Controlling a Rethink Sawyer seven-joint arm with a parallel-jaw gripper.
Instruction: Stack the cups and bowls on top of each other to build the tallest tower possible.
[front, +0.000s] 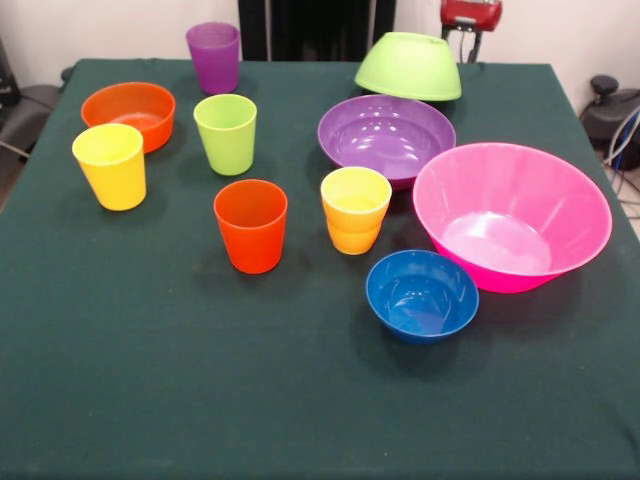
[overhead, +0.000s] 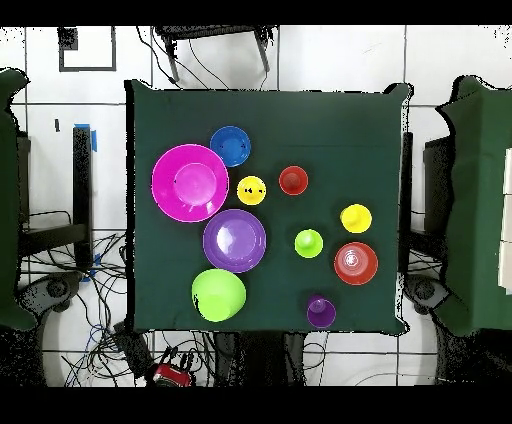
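Observation:
All pieces stand unstacked on the green table (front: 150, 380). The purple cup (front: 214, 57), lime cup (front: 226, 133), yellow cup (front: 110, 165), orange-red cup (front: 251, 225) and yellow-orange cup (front: 355, 209) stand upright. The orange bowl (front: 129, 113), purple bowl (front: 386, 137), large pink bowl (front: 510, 215) and blue bowl (front: 421, 295) are open side up. The lime bowl (front: 408, 66) lies upside down at the far edge. My gripper (front: 470, 45) hangs beyond that edge, behind the lime bowl, holding nothing; it also shows in the overhead view (overhead: 165, 362).
The red arm end (front: 470, 12) shows at the top edge. Cables and chairs surround the table (overhead: 330, 120) in the overhead view. The pink bowl (overhead: 189, 182) sits close to the table's side edge.

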